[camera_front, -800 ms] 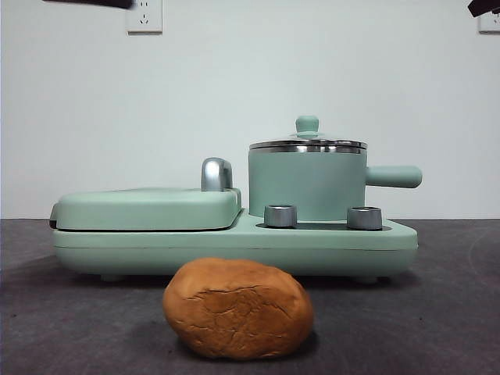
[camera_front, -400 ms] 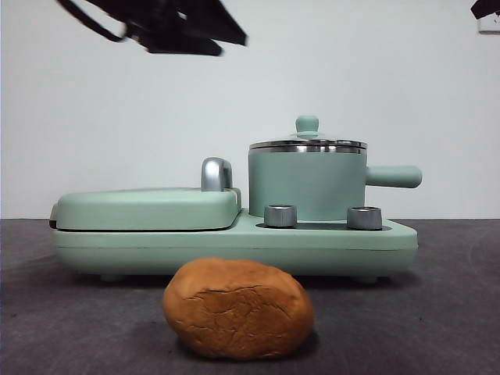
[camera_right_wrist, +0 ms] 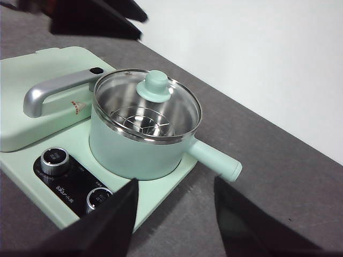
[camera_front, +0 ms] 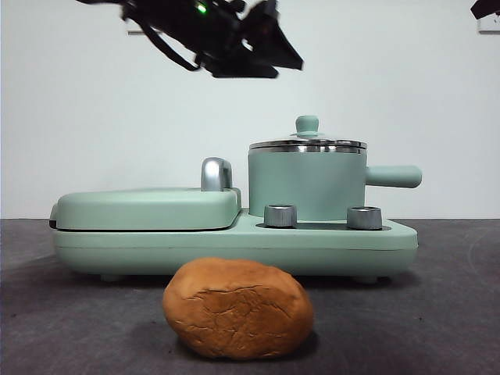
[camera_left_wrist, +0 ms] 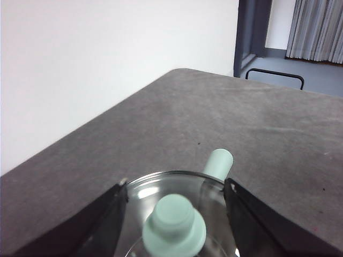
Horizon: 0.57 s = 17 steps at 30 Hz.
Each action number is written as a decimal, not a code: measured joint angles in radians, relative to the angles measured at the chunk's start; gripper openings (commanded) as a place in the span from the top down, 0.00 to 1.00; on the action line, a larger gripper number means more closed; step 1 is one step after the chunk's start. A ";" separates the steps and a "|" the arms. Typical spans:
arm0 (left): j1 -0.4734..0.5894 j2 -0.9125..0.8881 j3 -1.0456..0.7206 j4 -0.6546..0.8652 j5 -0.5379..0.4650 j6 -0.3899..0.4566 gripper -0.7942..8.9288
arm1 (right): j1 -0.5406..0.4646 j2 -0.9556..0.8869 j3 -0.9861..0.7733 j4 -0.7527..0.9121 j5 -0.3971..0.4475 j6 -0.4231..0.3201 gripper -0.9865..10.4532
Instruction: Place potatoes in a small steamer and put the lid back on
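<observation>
The potato, an orange-brown cracked lump, lies on the dark table in front of the appliance. The mint-green steamer stands on the appliance's right half, side handle pointing right. Its glass lid sits on it; through the glass a wire rack shows inside. My left gripper hangs open up and left of the lid's green knob, not yet at it. In the front view it is the dark arm up and left of the pot. My right gripper stays open, high and back from the steamer.
The steamer stands on a mint-green base with two steel dials. A flat griddle cover with a chrome handle fills the left half. A white wall stands behind.
The left arm has come in from the top left and moved right and lower, towards the lid. Potato, steamer and lid have not moved.
</observation>
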 measured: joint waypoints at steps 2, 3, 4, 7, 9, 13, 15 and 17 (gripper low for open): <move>-0.010 0.037 0.033 0.000 0.000 0.000 0.63 | 0.000 0.000 0.000 0.000 0.000 0.000 0.72; -0.013 0.052 0.046 0.000 0.000 0.000 0.63 | 0.000 0.000 0.000 0.000 0.000 0.000 0.72; -0.018 0.070 0.061 0.000 0.000 0.000 0.63 | 0.000 0.000 0.000 0.000 0.000 0.000 0.72; -0.024 0.111 0.094 0.001 0.000 0.000 0.63 | 0.000 0.000 0.000 0.000 0.000 0.000 0.72; -0.025 0.131 0.101 0.003 0.000 0.000 0.63 | 0.000 0.000 0.000 0.000 0.000 0.000 0.72; -0.025 0.163 0.101 0.000 -0.009 0.000 0.63 | 0.000 0.000 0.000 0.000 0.000 0.000 0.72; -0.025 0.176 0.101 0.000 -0.023 0.000 0.63 | 0.000 0.000 0.000 0.000 0.000 0.000 0.72; -0.025 0.188 0.101 0.000 -0.034 0.000 0.63 | 0.000 0.000 0.000 0.000 0.000 0.000 0.72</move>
